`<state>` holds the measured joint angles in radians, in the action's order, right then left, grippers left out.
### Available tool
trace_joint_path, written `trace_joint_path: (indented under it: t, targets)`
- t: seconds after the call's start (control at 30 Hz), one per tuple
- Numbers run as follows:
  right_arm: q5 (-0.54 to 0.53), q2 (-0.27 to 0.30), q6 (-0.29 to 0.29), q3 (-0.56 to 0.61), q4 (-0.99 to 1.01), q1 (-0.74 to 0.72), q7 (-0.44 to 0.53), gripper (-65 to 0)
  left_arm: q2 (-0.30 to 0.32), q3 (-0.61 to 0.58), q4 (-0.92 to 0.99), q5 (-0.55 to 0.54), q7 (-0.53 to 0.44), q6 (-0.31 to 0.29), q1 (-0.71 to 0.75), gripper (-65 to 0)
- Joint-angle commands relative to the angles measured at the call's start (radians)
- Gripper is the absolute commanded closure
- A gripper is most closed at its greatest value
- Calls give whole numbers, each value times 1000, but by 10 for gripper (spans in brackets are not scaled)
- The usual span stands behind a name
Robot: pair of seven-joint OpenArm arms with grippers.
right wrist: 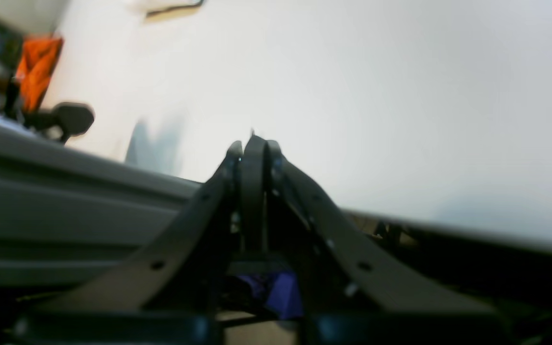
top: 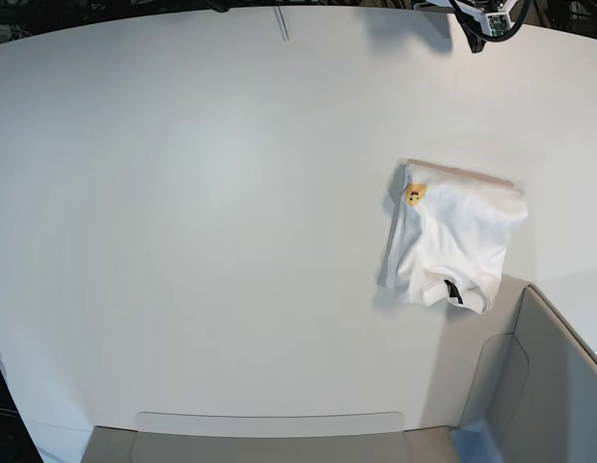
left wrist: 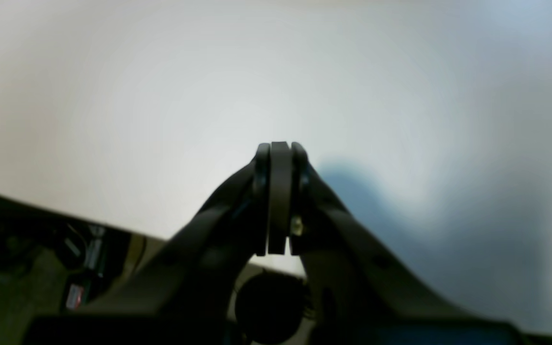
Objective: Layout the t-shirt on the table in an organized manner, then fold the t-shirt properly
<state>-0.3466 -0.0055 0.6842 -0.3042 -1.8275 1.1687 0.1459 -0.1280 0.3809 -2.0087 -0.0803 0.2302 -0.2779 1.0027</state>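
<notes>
Both hands, left hand (left wrist: 280,199) and right hand (right wrist: 254,191), are closed and empty; the t-shirt (top: 452,246) lies folded near the desk (top: 202,241) right edge, so a grab risks pinching several layers.

Bright, even overhead light; soft blurred wrist views; faint blue-grey shadows; curved wide-angle edges

table (top: 202,193) open leftward, t-shirt (top: 452,236), grey panels (top: 544,386) right

Black two-fingered left gripper (left wrist: 279,201) and black two-fingered right gripper (right wrist: 253,187), each seen from its own wrist camera, with curved fingers pressed together at the tips, holding nothing, and the left gripper partly visible in the base view.
</notes>
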Motion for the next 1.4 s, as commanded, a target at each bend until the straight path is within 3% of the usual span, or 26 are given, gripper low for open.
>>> trace_joint_path:
  t: [0.0, 0.17, 0.3, 0.57, 0.73, 0.97, 1.17, 1.37]
  targets:
    - [-15, -14, 14, -16, 12, 30, 47, 0, -2, 26, -2, -5, -24, 15, 21, 0]
    - [-24, -29, 14, -80, 139, 53, 131, 0, -11, 80, 75, -5, -24, 15, 26, 0]
    - [-108, -29, 14, -142, 239, 53, 154, 0, -11, 111, 142, -5, -28, 15, 25, 0]
    - [-153, -20, 14, -247, 480, -20, 148, 0, -11, 108, 374, 0, -136, 15, 20, 0]
    - [-75, -6, 14, -318, 608, -100, 67, 0, -3, 109, 512, 3, -140, 15, 3, 0]
    - [131, 3, 14, -436, 742, -255, -50, 0, 27, 103, 707, 6, -137, 15, -92, 0]
    - [467, 11, 14, -585, 855, -473, -124, 0, 67, 103, 958, 86, -133, 15, -233, 0]
    - [812, 88, 14, -769, 1055, -709, -133, 0, 75, 111, 1224, 204, -139, 15, -377, 0]
